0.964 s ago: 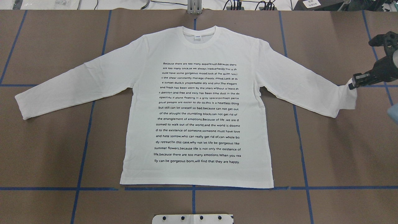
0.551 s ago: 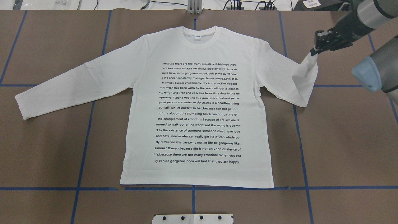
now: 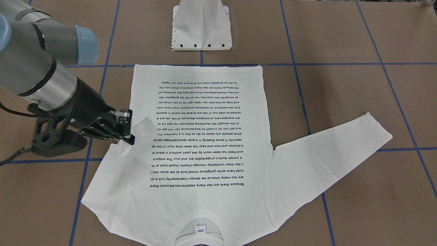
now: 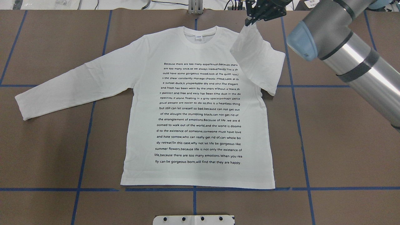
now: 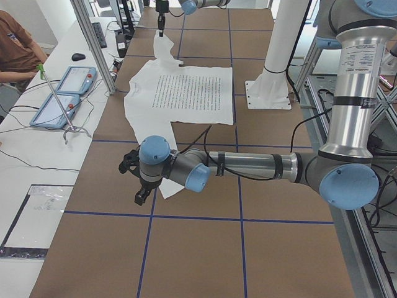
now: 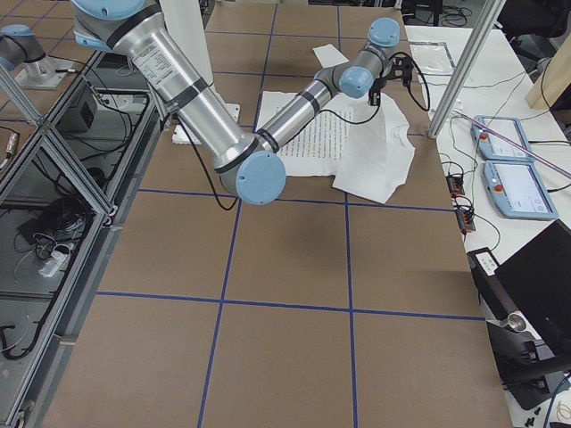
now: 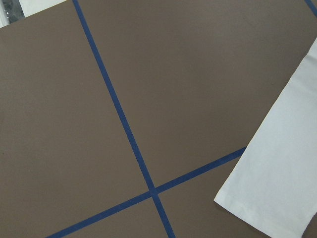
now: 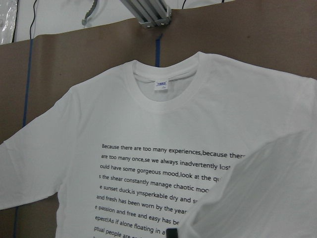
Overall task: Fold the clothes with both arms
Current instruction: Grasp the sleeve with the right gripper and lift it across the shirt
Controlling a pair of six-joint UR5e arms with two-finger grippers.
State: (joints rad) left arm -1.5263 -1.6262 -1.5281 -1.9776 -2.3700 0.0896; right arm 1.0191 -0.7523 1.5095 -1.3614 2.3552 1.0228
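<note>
Black right gripper (image 3: 129,127) pinches T-shirt (image 3: 191,200) sleeve cuff.

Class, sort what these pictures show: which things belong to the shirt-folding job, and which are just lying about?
Job in hand:
white T-shirt
right hand, pinching one sleeve end
left hand, near the other sleeve

Lying about:
white pedestal base
two tablets
computer mouse
blue tape grid

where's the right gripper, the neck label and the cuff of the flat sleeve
right gripper (image 4: 251,20), overhead view, between its fingertips
neck label (image 4: 198,37), overhead view, middle of the label
flat sleeve cuff (image 4: 20,107), overhead view, end of the sleeve
</note>
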